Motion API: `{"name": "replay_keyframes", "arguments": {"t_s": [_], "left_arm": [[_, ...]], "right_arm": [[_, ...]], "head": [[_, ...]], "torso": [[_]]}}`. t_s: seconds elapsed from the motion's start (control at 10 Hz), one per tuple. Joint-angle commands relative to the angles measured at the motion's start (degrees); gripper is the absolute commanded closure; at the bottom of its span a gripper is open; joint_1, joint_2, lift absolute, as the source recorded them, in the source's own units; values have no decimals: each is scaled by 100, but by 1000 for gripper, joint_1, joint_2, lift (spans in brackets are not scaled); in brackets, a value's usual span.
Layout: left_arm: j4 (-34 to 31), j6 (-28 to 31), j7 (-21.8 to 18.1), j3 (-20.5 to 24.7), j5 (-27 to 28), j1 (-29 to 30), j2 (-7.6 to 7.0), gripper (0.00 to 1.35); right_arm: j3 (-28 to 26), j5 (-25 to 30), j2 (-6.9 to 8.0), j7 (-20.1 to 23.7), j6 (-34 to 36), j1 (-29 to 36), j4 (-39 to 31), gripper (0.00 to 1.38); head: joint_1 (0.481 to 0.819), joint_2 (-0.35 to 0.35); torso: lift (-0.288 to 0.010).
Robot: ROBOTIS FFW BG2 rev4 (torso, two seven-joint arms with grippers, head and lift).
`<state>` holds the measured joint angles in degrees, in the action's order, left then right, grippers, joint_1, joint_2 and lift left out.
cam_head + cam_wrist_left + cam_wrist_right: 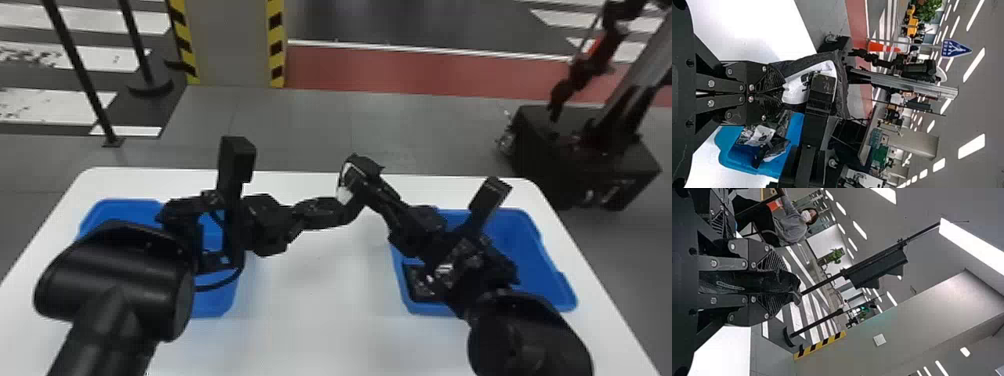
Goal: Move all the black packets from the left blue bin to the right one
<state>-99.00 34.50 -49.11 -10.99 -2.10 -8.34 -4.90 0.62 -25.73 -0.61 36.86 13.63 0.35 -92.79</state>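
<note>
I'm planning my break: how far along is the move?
Done: at least one packet lies in the right bin. In hand: another packet, between left gripper and apparently right gripper. To go: binning it; left bin's contents are hidden.

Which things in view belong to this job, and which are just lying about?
Job:
black packet between left tool and right tool
left blue bin
right blue bin, holding other packets

Background:
wheeled machine
striped pillar
orange cone
</note>
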Motion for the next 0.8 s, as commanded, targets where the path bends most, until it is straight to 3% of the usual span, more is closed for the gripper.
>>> {"name": "replay_keyframes", "arguments": {"t_s": [0.0, 0.1, 0.2, 0.3, 0.5, 0.7], "left_arm": [[7, -145, 51, 62, -10, 61, 15, 1029], [7, -370, 121, 247, -1, 201, 33, 541], [7, -764, 165, 555, 8, 468, 68, 150], [7, -1116, 183, 889, -72, 750, 95, 102], [-133, -1861, 191, 1337, -449, 1242, 59, 145], [-1033, -2339, 490, 1899, -678, 2128, 147, 147]], "right_arm": [[0, -46, 0, -3, -28, 21, 5, 1282], [-44, -99, -9, -3, -112, 63, 19, 1282], [-246, -90, -18, -3, -169, 133, -9, 1282], [-519, -73, -62, -3, -183, 316, -178, 1282], [-1143, -38, -193, -152, -183, 864, -656, 1282], [-1450, -46, -378, -302, -183, 1174, -543, 1280]], "head": [[695, -83], [695, -82], [695, -77], [695, -69], [695, -76], [695, -104]], "torso": [[-110], [-110], [-110], [-110], [-110], [-110]]}}
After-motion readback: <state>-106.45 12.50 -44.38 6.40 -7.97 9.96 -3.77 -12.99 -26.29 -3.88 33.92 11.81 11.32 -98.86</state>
